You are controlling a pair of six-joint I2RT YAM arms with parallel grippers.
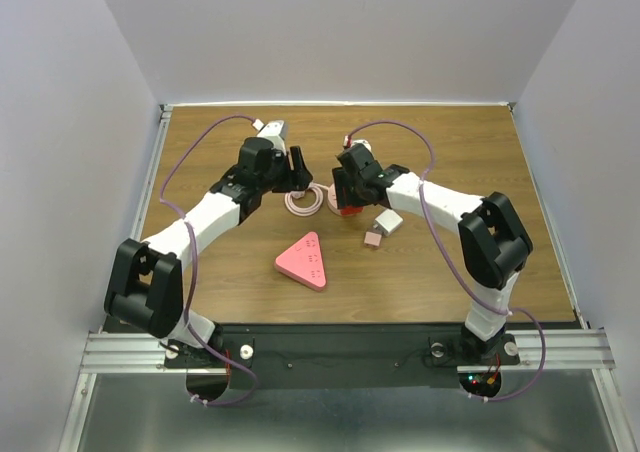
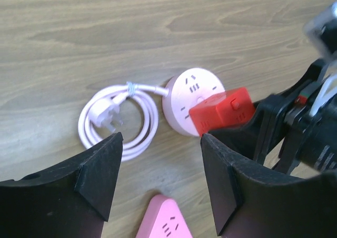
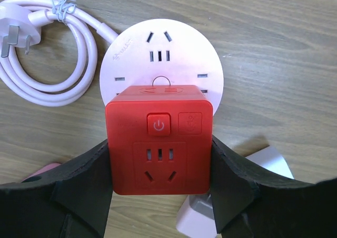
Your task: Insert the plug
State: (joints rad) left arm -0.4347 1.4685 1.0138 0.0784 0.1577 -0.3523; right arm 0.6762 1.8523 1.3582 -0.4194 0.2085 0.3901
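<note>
The plug is a red cube with a power button and a socket face, and my right gripper is shut on its two sides. It sits over the near part of a round pink socket, touching its face; the prongs are hidden. In the left wrist view the red cube overlaps the round socket's right edge. My left gripper hangs open just left of it, above the coiled cable, with nothing between its fingers. From above, the left gripper and the right gripper are close together.
The round socket's pink cable lies coiled to its left, ending in a plug. A pink triangular power strip lies nearer the arms. A white adapter and a small pink block sit right of the red cube.
</note>
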